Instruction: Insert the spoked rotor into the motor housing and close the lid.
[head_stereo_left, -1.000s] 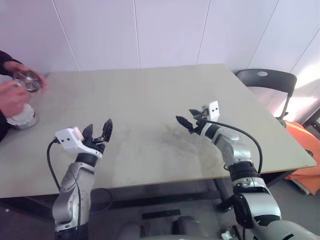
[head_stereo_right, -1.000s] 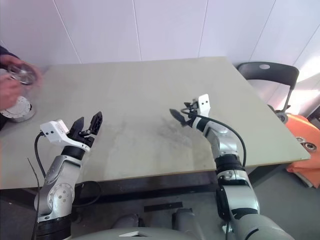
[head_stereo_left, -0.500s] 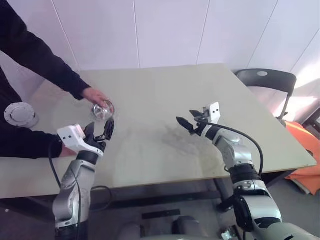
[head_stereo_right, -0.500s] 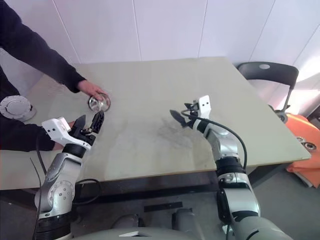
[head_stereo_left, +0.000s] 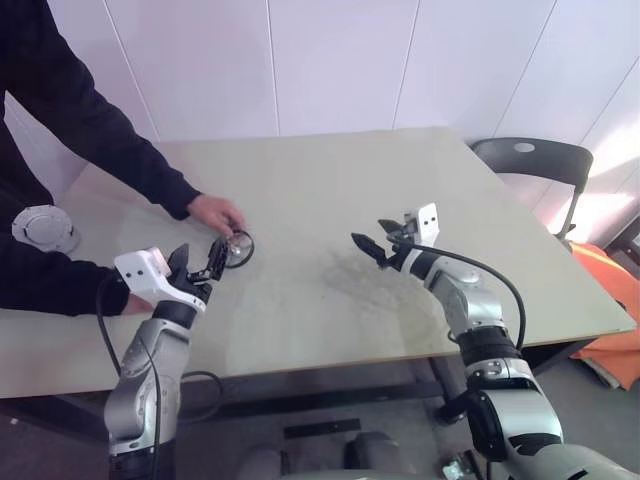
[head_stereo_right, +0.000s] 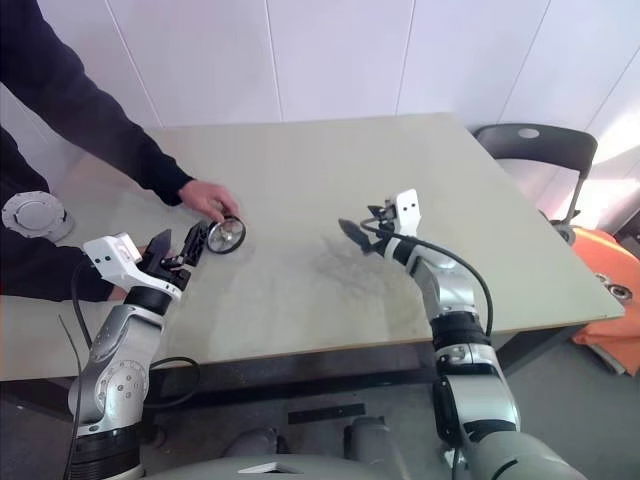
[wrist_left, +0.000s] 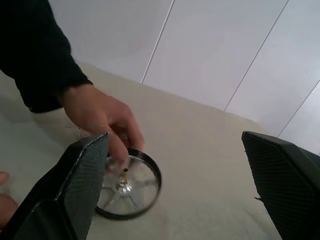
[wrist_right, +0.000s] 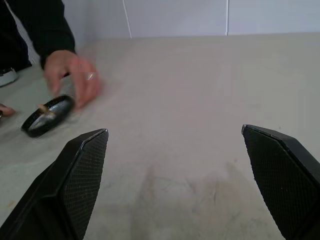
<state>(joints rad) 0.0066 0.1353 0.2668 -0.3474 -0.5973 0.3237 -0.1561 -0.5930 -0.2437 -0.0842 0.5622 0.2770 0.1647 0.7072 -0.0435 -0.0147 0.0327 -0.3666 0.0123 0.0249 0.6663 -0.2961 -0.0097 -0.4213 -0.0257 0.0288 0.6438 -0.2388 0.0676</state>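
Observation:
The spoked rotor (head_stereo_left: 237, 248), a silver wheel with a dark rim, rests tilted on the table (head_stereo_left: 330, 190) with a person's hand (head_stereo_left: 215, 212) still on its rim. My left gripper (head_stereo_left: 200, 258) is open just short of it, the rotor (wrist_left: 128, 186) lying ahead of its left finger. My right gripper (head_stereo_left: 372, 238) is open over the table's middle, well to the right of the rotor (wrist_right: 47, 116), with nothing between its fingers. The grey motor housing lies at the far left of the table.
The person's dark sleeve (head_stereo_left: 100, 130) reaches across the table's left side above my left arm. A second hand (wrist_left: 4, 207) rests close to my left gripper. A black chair (head_stereo_left: 530, 165) stands past the right edge, with an orange object (head_stereo_left: 615, 340) on the floor.
The person carried the rotor from the far left edge across the table and set it down in front of my left gripper. Both grippers kept still and open.

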